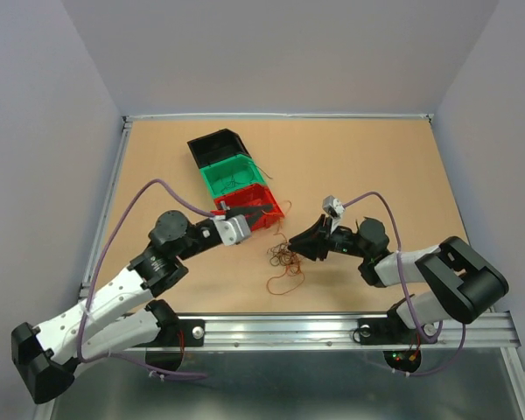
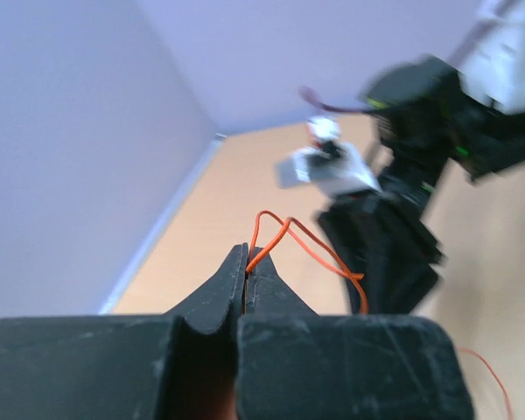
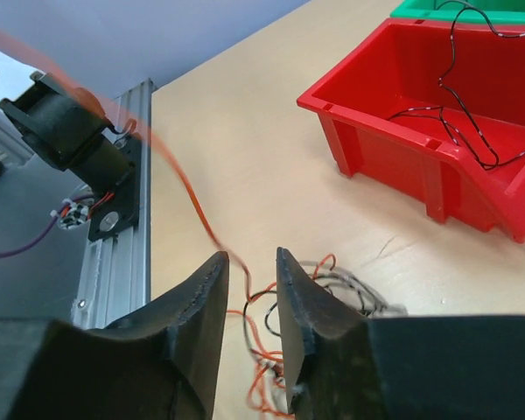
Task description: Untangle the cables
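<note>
Pale wood-grain table [image 1: 376, 175], lilac walls [image 1: 52, 87]; glossy hard-plastic bins in a row, black bin [image 1: 212, 144], green bin [image 1: 232, 178], red bin [image 3: 394, 166], w/ a kinked black wire [image 3: 459, 131] in the red. Left gripper [image 2: 247, 262], matte black & scuffed, jaws pressed together on a thin orange wire [image 2: 284, 232] looping up. Right gripper [image 3: 249, 267] jaws stand apart, a blurred orange strand [image 3: 188, 188] thru the gap, just above the cables [image 3: 332, 280], a loose hair-thin heap on the table btwn the arms.

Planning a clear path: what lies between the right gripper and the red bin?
Loose cable loops, then bare table, in the right wrist view; the cables lie beneath the right gripper.
</note>
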